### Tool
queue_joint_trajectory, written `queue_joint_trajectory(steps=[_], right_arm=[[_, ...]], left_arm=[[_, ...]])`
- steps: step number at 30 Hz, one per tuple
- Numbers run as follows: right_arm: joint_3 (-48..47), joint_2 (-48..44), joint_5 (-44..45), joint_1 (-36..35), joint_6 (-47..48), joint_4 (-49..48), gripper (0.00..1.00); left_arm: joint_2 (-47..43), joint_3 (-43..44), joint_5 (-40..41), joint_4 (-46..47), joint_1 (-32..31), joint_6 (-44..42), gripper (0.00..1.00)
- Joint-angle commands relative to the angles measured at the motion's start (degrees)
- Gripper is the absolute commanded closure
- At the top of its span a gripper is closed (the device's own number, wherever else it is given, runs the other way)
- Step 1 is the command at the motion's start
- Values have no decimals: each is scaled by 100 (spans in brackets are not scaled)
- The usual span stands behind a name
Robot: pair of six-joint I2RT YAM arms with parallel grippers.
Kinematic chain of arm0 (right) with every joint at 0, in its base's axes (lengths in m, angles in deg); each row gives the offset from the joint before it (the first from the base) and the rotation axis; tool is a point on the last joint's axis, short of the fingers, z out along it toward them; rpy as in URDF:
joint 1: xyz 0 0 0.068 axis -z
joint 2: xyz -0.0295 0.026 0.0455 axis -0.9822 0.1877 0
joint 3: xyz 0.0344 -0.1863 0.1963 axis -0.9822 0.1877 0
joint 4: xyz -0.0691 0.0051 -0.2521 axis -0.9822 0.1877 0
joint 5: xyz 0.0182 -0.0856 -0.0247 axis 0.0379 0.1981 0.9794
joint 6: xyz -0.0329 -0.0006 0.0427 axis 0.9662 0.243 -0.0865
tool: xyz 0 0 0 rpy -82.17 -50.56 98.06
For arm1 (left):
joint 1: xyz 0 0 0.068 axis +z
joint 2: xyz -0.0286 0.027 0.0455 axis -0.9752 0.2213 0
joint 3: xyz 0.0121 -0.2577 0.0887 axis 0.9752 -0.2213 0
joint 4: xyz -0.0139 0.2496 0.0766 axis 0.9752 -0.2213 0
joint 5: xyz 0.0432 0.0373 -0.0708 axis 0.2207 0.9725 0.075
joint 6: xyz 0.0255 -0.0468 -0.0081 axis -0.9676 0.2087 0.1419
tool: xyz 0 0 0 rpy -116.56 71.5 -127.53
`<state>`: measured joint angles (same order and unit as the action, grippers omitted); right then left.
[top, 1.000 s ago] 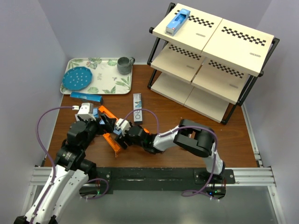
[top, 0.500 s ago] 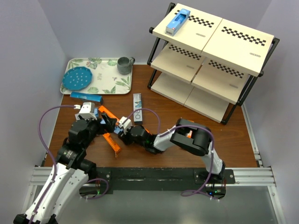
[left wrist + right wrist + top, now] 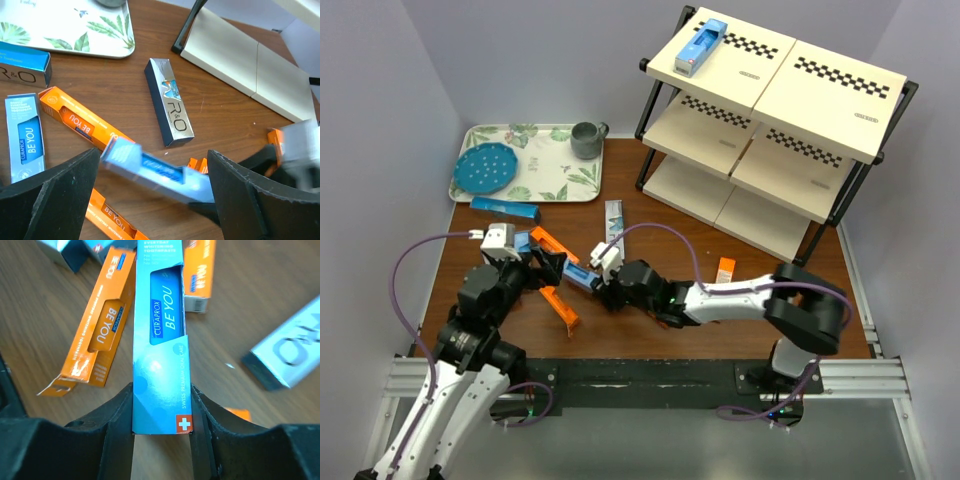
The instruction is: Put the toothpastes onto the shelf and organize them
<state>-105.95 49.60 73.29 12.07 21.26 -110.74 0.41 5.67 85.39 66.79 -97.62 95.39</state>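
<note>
Toothpaste box (image 3: pixel 160 340), light blue, slim

curaprox be you on blue box (image 3: pixel 160 355), r&o on silver box (image 3: pixel 169 102)

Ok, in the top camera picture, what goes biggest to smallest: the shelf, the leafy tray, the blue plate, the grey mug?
1. shelf
2. leafy tray
3. blue plate
4. grey mug
No two look alike in size, so the order is clear.

Right pincer (image 3: pixel 160 407) now around blue toothpaste (image 3: pixel 161 340)
</note>
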Motion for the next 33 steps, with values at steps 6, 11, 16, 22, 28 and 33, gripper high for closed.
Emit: queue_joint_trajectory(steps=[6,11,16,22,28,33], right_arm=[[-1273,-1693,1644,22,-36,3396,84],[-2641,-2045,2232,198,8,4949,84],[-4102,-2002,2506,733,-27,6112,82],[-5975,-1599,3005,1253,209,6992,79],[-7233,-1343,3420,1736,421,7028,78],[-7813,-1088,3508,2385,298,7019,77]], left_arm=[[-491,32,302,130,-34,15,6],[-641,6,407,130,-34,59,6],[-580,14,460,103,-25,85,6],[-500,23,460,86,-25,94,6],[-492,14,442,94,-25,94,6],[-465,23,407,94,-25,94,6]])
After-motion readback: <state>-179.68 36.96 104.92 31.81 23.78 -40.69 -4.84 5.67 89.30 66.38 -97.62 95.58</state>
